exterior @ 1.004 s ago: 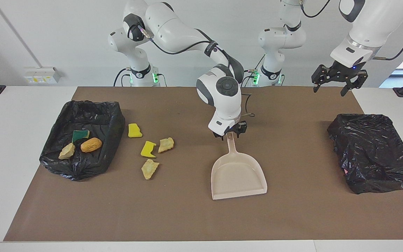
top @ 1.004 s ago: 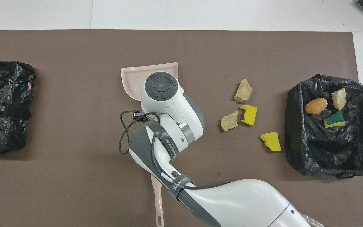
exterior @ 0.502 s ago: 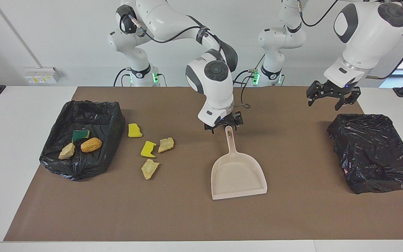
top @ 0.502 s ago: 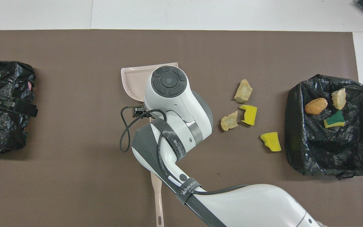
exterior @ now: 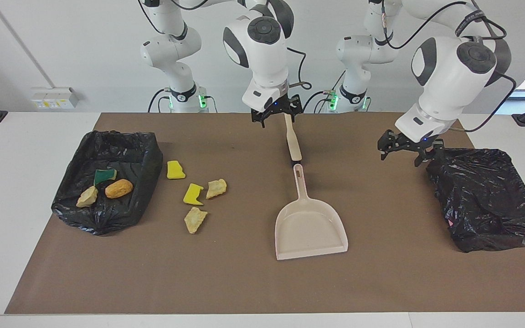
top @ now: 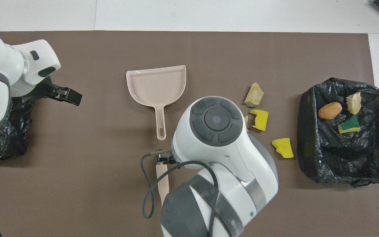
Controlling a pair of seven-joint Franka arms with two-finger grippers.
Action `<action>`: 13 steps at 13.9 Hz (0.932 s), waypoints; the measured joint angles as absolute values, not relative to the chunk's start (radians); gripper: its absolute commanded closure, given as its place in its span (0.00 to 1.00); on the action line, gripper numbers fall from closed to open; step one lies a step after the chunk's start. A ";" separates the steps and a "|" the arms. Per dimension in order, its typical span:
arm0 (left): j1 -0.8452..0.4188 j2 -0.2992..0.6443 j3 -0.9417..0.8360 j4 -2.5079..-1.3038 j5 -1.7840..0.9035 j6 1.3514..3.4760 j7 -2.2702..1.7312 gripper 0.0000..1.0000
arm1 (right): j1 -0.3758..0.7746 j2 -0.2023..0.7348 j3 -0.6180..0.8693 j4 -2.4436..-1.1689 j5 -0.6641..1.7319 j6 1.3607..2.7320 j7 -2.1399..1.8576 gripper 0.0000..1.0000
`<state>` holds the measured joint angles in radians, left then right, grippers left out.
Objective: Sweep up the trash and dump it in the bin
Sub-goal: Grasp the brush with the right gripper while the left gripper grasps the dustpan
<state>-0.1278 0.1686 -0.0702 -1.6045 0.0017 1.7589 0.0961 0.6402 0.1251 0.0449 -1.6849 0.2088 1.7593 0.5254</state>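
1. The dustpan point(exterior: 310, 228) is sitting flat mid-mat point(exterior: 244, 282) on the worktop point(exterior: 25, 182). Its handle is pointing at the robots and nothing is lying in it.
2. The trash is all lying toward the right arm's end from the dustpan. Four bits are sitting loose on the mat: two yellow sponges point(exterior: 175, 170) point(exterior: 193, 194) and two tan lumps point(exterior: 216, 188) point(exterior: 195, 219).
3. The other three are already sitting in the bin point(exterior: 146, 159), which is further out that same way from the dustpan. They're a green-backed sponge point(exterior: 104, 175), an orange lump point(exterior: 118, 188) and another tan lump point(exterior: 87, 196).
4. The right hand point(exterior: 277, 119) is hanging up in the air past the dustpan's handle tip, on the robots' side. Its fingers are spread wide and aren't gripping anything.
5. A beige stick point(exterior: 292, 143) is lying on the mat just nearer the robots than the dustpan handle, roughly in line with it. Its dustpan-side end is right under the right hand. The hand isn't touching it.
6. The left hand point(exterior: 401, 154) is hovering toward the left arm's end from the dustpan, also wide open and holding nothing. It's sitting over the bare mat between the other bin point(exterior: 486, 196) and the dustpan.
7. That other bin is sitting well off from the dustpan at the left arm's end. It's showing only crumpled black bag.
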 measured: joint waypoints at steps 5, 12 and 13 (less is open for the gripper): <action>-0.214 0.258 -0.073 -1.601 0.002 1.869 -0.066 0.00 | 0.755 -0.029 0.046 -1.989 0.253 1.965 0.569 0.00; -0.347 0.365 -0.075 -1.601 0.002 1.964 -0.388 0.00 | 0.872 -0.015 0.047 -2.148 0.255 2.148 0.619 0.00; -0.358 0.373 -0.076 -1.603 0.002 1.970 -0.412 0.00 | 0.879 -0.004 0.047 -2.157 0.255 2.176 0.621 0.00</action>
